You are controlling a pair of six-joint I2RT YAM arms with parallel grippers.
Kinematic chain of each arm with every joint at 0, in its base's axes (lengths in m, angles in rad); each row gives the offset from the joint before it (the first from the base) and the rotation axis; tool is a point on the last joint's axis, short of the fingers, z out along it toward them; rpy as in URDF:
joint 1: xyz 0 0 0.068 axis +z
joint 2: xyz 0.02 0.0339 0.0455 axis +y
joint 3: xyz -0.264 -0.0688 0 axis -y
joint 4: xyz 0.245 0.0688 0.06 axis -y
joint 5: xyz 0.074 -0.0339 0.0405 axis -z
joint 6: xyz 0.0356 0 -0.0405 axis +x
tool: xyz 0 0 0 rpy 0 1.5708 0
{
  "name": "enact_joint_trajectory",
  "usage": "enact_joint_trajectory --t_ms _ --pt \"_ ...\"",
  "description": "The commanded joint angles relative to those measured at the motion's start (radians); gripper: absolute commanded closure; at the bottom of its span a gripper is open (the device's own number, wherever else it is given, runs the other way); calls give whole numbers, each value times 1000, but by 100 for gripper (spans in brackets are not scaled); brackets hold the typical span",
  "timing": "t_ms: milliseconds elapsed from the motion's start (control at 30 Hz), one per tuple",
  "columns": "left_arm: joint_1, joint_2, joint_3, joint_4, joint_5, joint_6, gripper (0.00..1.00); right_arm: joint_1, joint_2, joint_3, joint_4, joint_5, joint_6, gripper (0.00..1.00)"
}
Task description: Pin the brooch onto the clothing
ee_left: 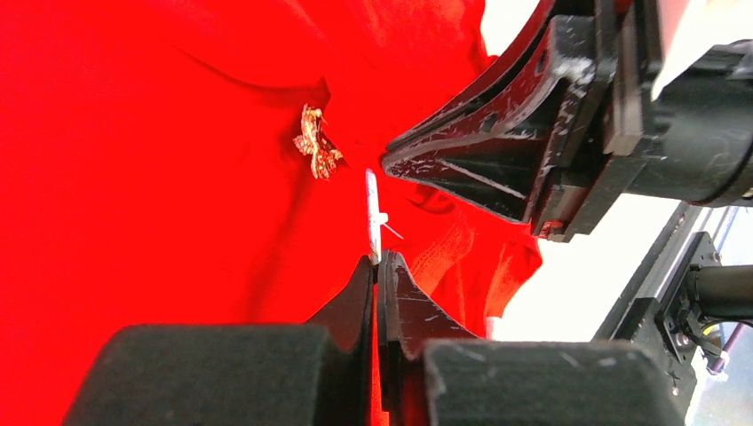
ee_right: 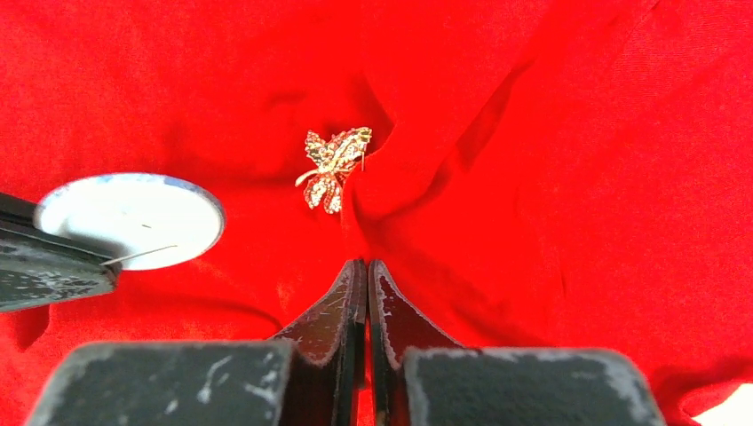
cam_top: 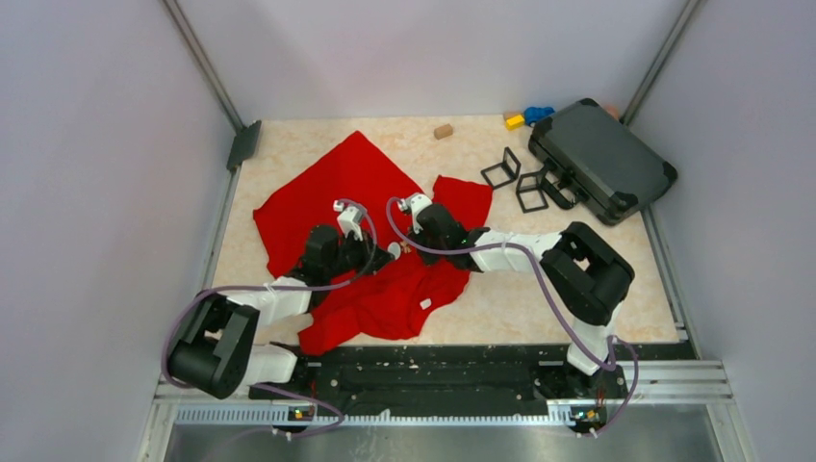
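Hazards — found brooch (ee_right: 334, 165) apparently loose in a crease of clothing (cam_top: 366, 183), just left of right gripper (ee_right: 366, 266), jaws pressed together; saw left gripper (ee_left: 377, 262) pinching white disc (ee_right: 129, 217) by its rim – could have dropped it or tugged cloth, shifting brooch

light: bright, even, from above | shadows: soft and small, in folds of the clothing (cam_top: 366, 183) | glare: table (ee_left: 577, 275) and white disc (ee_right: 129, 217) washed pale | colour: red too strong, hides cloth detail | focus: brooch (ee_right: 335, 164) sharp, right gripper (ee_right: 366, 264) fuzzy near the lens | edges: top view walls lean outward
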Motion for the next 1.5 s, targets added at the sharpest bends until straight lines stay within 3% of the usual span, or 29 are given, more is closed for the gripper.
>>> enact_joint_trajectory --t_ms 0,767,1467 --pt "-21 31 14 34 -37 -17 100 -10 -3 28 50 -6 -3 100" --pt "-113 159 110 -49 -206 -140 100 -9 -125 -88 138 0 81 100" --pt "-131 250 162 -52 -198 -169 100 -8 -159 -137 208 -131 67 100"
